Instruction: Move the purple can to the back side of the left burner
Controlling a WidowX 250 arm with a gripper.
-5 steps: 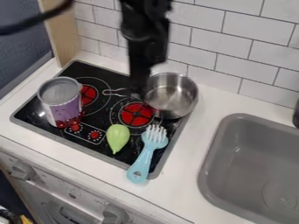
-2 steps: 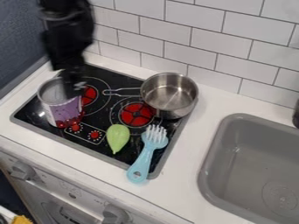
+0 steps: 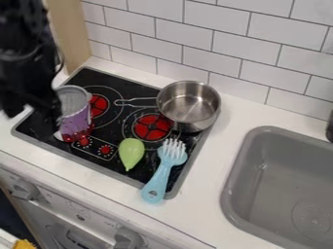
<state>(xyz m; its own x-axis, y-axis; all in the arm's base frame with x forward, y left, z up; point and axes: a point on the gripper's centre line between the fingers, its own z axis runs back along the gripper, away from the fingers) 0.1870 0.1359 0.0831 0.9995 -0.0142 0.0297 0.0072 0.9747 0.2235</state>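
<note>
Purple can [image 3: 78, 120] upright, just beside jaws (touching or not, unclear).

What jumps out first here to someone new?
Probably the purple can at the cooktop's left, with the dark robot arm looming in from the upper left and overlapping the can's edge in view. Next, the red centers of the left burner and right burner, then the shiny steel pot at the right rear and the light blue brush crossing the front edge.

Black arm [image 3: 25, 41] upper left, claw [image 3: 30, 108] downward
</note>
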